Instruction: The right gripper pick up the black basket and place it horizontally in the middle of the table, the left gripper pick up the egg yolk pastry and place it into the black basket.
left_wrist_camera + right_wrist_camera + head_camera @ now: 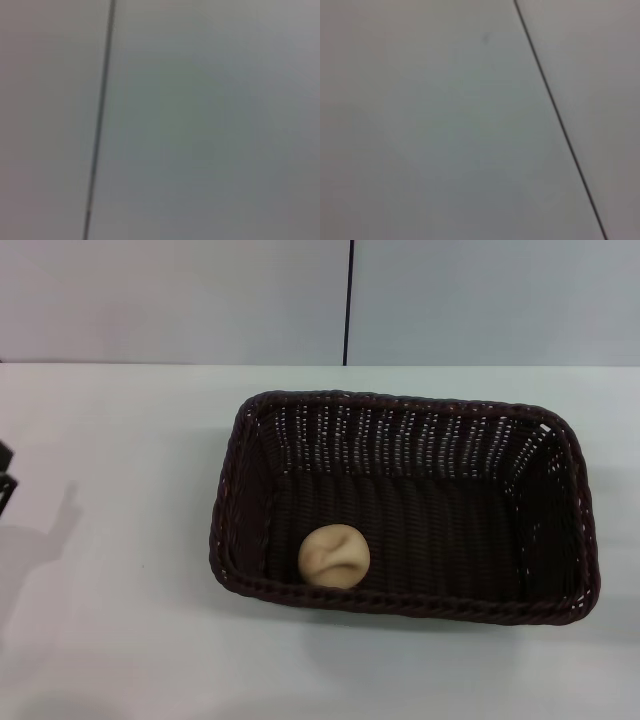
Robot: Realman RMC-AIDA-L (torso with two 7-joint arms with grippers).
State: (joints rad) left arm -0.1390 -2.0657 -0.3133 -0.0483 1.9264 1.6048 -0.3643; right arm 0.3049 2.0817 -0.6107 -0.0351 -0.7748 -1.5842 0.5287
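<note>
Here the egg yolk pastry (334, 556) sits inside the black basket (400, 405); neither tool's state shows.

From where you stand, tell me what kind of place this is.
Probably a lab or test bench, not a kitchen: a plain white table against bare grey wall panels, set only with a black basket holding one egg yolk pastry.

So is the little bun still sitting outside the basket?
No, the egg yolk pastry lies inside the black basket, on its floor near the front wall.
</note>
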